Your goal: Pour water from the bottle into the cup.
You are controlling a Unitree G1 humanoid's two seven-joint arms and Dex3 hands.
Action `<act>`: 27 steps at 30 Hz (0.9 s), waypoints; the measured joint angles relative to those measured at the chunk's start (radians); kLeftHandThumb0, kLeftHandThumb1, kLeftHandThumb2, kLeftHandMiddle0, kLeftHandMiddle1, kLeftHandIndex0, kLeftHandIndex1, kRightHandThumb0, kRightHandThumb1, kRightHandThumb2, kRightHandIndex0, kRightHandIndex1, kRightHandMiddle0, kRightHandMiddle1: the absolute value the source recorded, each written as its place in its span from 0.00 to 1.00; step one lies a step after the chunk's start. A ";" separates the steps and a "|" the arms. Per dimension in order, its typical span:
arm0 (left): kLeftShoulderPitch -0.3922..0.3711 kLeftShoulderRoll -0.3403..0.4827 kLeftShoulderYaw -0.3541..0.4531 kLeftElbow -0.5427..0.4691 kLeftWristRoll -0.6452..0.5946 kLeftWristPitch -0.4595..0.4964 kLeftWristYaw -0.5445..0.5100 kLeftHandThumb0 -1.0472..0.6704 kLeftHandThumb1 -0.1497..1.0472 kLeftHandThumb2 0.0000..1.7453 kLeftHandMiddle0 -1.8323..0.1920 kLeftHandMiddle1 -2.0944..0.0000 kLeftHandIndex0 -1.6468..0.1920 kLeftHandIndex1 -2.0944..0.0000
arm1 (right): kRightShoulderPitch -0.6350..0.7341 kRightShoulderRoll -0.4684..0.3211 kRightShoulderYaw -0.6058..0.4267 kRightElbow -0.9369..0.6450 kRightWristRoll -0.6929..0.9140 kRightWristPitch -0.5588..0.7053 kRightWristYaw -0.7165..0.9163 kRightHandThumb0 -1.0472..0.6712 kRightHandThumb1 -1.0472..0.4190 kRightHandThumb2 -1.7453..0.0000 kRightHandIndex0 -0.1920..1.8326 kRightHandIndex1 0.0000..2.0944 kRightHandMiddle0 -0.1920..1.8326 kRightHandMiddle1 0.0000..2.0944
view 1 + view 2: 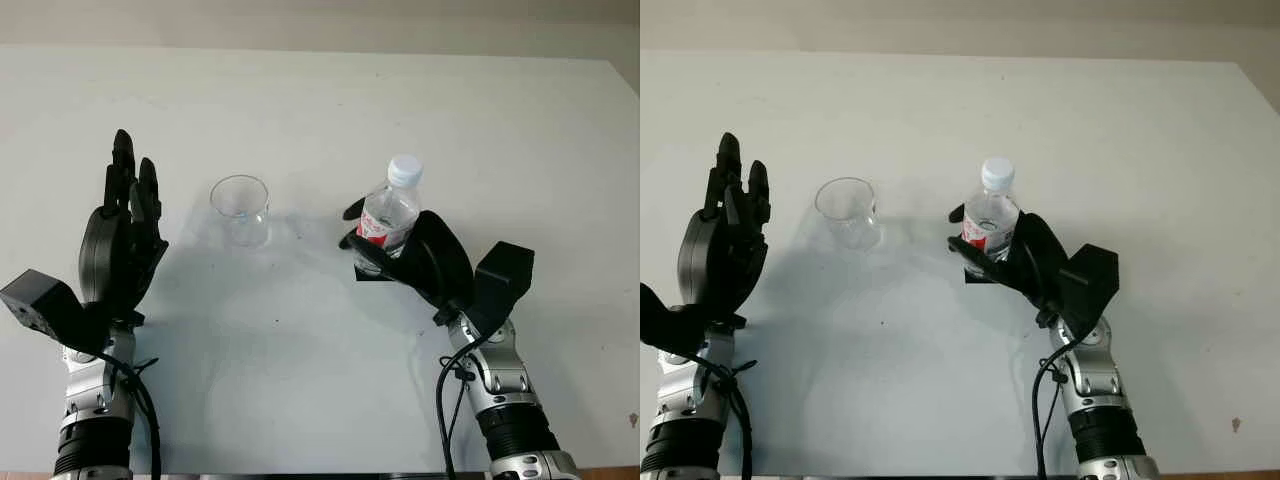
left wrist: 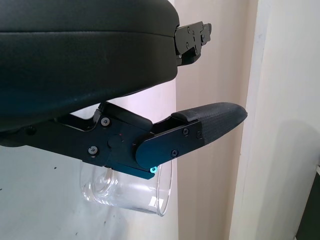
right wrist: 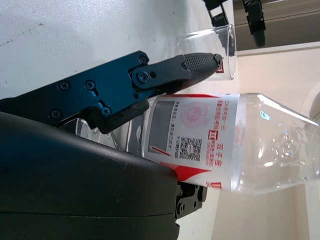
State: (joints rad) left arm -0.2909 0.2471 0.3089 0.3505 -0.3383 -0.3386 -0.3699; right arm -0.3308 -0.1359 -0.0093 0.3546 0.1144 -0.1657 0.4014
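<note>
The right hand grasps the capped bottle right of the cup, risking no pour; left hand open beside the cup.

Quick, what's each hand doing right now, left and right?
Left hand: open, holding nothing, raised beside the cup.
Right hand: fingers closed around the upright bottle, cap on.

1. A plain test space, probably a lab: a bare white desk set against a pale wall.
2. Exposed cables run along the robot's forearm.
</note>
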 measured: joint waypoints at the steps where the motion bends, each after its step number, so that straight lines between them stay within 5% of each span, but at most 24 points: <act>1: 0.000 0.000 0.002 0.002 -0.001 0.000 -0.002 0.21 1.00 0.43 1.00 1.00 1.00 1.00 | 0.003 0.000 0.002 -0.002 -0.005 0.001 -0.006 0.24 0.00 0.91 0.13 0.35 0.12 0.34; 11: -0.001 0.000 0.010 0.014 -0.003 -0.003 -0.007 0.21 1.00 0.43 1.00 1.00 1.00 1.00 | 0.029 -0.002 0.010 -0.008 -0.040 -0.036 -0.024 0.23 0.00 0.92 0.15 0.12 0.14 0.16; 15: -0.002 0.000 0.010 0.014 -0.002 -0.003 -0.007 0.21 1.00 0.43 1.00 1.00 1.00 1.00 | 0.031 -0.024 0.018 0.009 -0.065 -0.084 -0.011 0.17 0.00 0.95 0.03 0.02 0.03 0.06; 21: -0.002 0.000 0.010 0.014 -0.002 -0.003 -0.007 0.21 1.00 0.44 1.00 1.00 1.00 1.00 | 0.028 -0.088 0.035 0.026 -0.101 -0.133 0.027 0.03 0.02 0.97 0.00 0.00 0.00 0.00; 27: -0.002 0.000 0.010 0.014 -0.002 -0.003 -0.007 0.21 1.00 0.44 1.00 1.00 1.00 1.00 | 0.034 -0.099 0.002 0.054 -0.089 -0.177 -0.025 0.06 0.02 0.97 0.00 0.00 0.00 0.00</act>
State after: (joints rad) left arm -0.2927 0.2476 0.3191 0.3647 -0.3406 -0.3420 -0.3767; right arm -0.2965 -0.2354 -0.0076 0.4082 0.0252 -0.3430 0.3762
